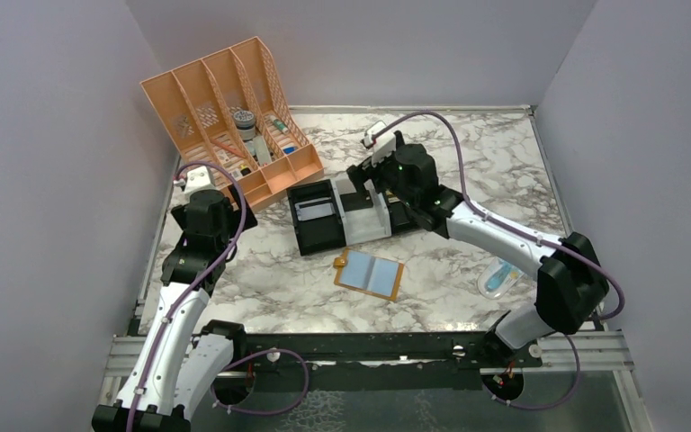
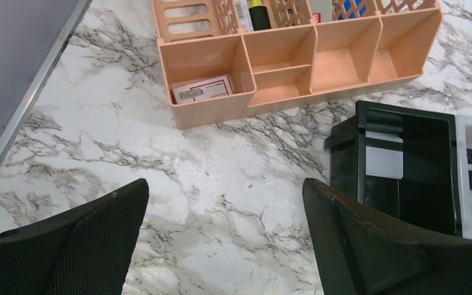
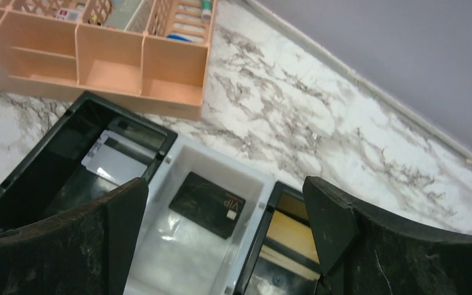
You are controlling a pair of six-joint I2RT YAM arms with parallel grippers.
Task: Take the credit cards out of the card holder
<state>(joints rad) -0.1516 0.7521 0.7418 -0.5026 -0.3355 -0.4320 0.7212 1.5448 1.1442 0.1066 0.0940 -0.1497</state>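
The card holder (image 1: 369, 274) lies open on the marble, tan at the edges with pale blue-grey panels up. My right gripper (image 1: 365, 185) (image 3: 224, 184) hangs open over a row of three bins, nothing between its fingers. Under it a black card (image 3: 209, 203) lies flat in the white bin (image 3: 160, 258). A pale grey card (image 3: 115, 161) (image 2: 384, 161) lies in the left black bin (image 1: 317, 216), and a gold card (image 3: 289, 236) in the right black bin. My left gripper (image 1: 225, 205) (image 2: 224, 184) is open over bare marble, left of the bins.
An orange desk organizer (image 1: 229, 117) (image 2: 295, 67) with small items stands at the back left, close behind the bins. A clear-blue packet (image 1: 499, 277) lies near the right arm's base. Grey walls enclose the table on three sides.
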